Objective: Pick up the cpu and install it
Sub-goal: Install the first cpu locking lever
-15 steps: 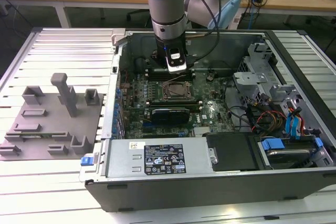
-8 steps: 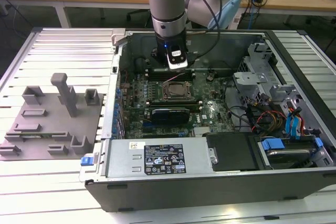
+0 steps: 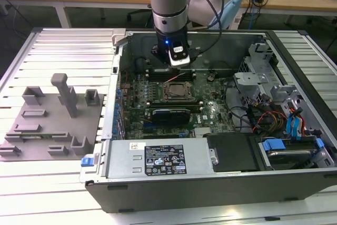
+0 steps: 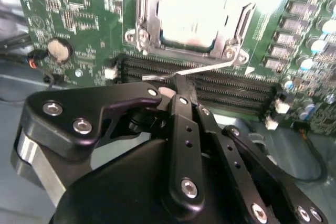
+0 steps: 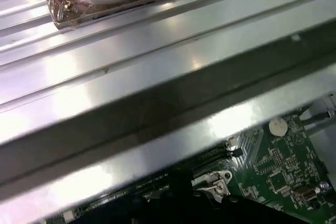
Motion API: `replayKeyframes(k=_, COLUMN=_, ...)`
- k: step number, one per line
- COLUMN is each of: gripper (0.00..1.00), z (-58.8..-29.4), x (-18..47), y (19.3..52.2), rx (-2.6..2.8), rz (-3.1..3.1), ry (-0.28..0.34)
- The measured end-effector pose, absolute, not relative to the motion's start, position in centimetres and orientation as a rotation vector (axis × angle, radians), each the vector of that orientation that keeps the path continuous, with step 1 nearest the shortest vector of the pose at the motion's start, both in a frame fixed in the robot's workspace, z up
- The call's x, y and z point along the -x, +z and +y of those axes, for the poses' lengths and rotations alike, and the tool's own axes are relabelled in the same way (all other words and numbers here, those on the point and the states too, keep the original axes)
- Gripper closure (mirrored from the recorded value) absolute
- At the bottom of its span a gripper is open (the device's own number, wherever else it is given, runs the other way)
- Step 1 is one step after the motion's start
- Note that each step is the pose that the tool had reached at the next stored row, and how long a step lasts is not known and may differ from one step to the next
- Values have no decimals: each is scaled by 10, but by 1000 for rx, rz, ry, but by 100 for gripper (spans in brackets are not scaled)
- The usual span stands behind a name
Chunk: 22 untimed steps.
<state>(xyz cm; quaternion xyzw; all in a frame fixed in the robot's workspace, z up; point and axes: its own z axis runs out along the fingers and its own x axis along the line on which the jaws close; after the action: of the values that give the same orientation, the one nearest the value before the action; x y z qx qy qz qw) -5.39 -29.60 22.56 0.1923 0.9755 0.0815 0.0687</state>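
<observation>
The cpu (image 4: pixel 191 11), a silver-white square, lies flat inside the metal-framed socket (image 4: pixel 142 30) on the green motherboard (image 4: pixel 79 19). A thin wire lever (image 4: pixel 202 68) slants across the memory slots just below the socket. My gripper (image 4: pixel 178 83) hangs low over those slots, its black tip right at the lever's loose end and a short way off the cpu. In the exterior view the gripper (image 3: pixel 177 67) hovers inside the open computer case, just behind the socket (image 3: pixel 176 91). Nothing shows in its grasp.
Grey plastic fixture blocks (image 3: pixel 52 119) stand on the ribbed table at the exterior view's left. The power supply (image 3: pixel 158 162) lines the case's near side. Drive bays (image 3: pixel 274 93) and loose cables (image 3: pixel 263 117) crowd the right. The case wall (image 5: pixel 157 108) runs close by the wrist.
</observation>
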Motion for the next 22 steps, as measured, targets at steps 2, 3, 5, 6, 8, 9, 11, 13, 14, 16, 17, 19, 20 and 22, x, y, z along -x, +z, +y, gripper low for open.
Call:
replayKeyframes(k=2, gripper=89, z=-299, x=54, y=224, rx=-579, rz=2938, ry=246)
replayKeyframes(k=3, gripper=89, z=-300, x=54, y=223, rx=-578, rz=2938, ry=245)
replayKeyframes(k=5, gripper=89, z=-300, x=51, y=220, rx=-549, rz=2945, ry=247)
replayKeyframes(k=6, gripper=89, z=-300, x=48, y=220, rx=-533, rz=2949, ry=249)
replayKeyframes(k=8, gripper=89, z=-300, x=48, y=220, rx=-531, rz=2949, ry=249)
replayKeyframes(k=9, gripper=89, z=-299, x=48, y=219, rx=-530, rz=2949, ry=249)
replayKeyframes(k=11, gripper=89, z=-300, x=48, y=218, rx=-503, rz=2947, ry=252)
replayKeyframes(k=13, gripper=89, z=-299, x=48, y=216, rx=-474, rz=2949, ry=255)
replayKeyframes(k=14, gripper=89, z=-299, x=49, y=214, rx=-462, rz=2952, ry=256)
replayKeyframes(k=16, gripper=89, z=-299, x=53, y=207, rx=-404, rz=2939, ry=264)
replayKeyframes(k=17, gripper=89, z=-299, x=54, y=207, rx=-403, rz=2939, ry=264)
replayKeyframes(k=19, gripper=89, z=-298, x=54, y=206, rx=-400, rz=2939, ry=265)
replayKeyframes(k=20, gripper=89, z=-297, x=54, y=206, rx=-398, rz=2939, ry=265)
replayKeyframes(k=22, gripper=89, z=-296, x=54, y=205, rx=-395, rz=2938, ry=266)
